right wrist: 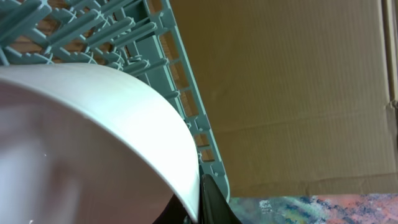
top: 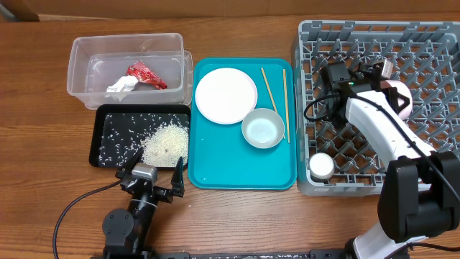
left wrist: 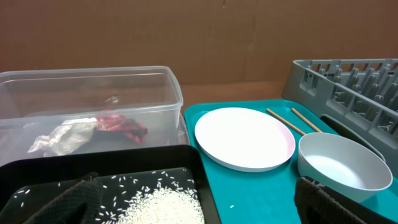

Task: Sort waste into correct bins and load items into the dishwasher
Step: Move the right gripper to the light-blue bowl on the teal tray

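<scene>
My right gripper is shut on the rim of a white bowl over the grey dish rack. In the right wrist view the bowl fills the left, with the fingers pinching its edge beside the rack wall. My left gripper is open and empty at the near edge of the black tray, which holds loose rice. The clear tub holds the red wrapper and the white tissue. A plate, a bowl and two chopsticks lie on the teal tray.
A small white cup stands in the rack's near left corner. In the left wrist view the open fingers frame the rice, with the tub, plate and bowl beyond. A cardboard wall stands behind the table.
</scene>
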